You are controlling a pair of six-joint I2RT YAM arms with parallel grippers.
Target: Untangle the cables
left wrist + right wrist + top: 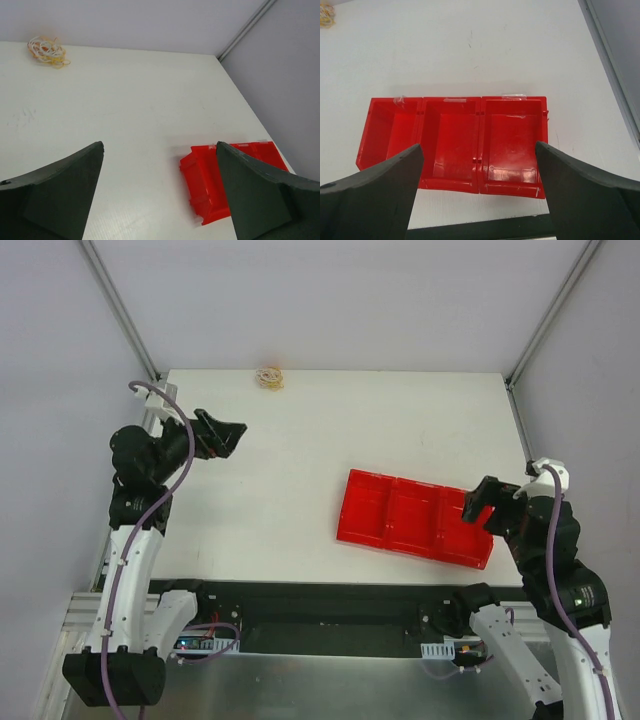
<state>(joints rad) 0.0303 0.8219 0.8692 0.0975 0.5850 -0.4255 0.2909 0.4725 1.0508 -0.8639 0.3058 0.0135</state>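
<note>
1. Gripper on the left (226, 432): released, jaws spread wide, nothing between the dark fingers (65, 195). Hangs above the left part of the white table (290, 480), aimed toward the far right.
2. Gripper on the right (478, 505): released too, jaws wide apart, grasping nothing. Hovers over the right end of the red tray (400, 481), fingers (375, 195) framing it in the wrist view.
3. Red tray (481, 130): three compartments in a row, flat on the right half of the table, close to the near edge and slightly askew.
4. Cables (269, 377): one small tangle of orange-yellow and white strands, bunched at the far edge of the table, left of centre. Well apart from both grippers and from the tray, touched by neither.
5. From the left wrist: tangle (47, 51) far and to the left, tray corner (200, 175) near and to the right.
</note>
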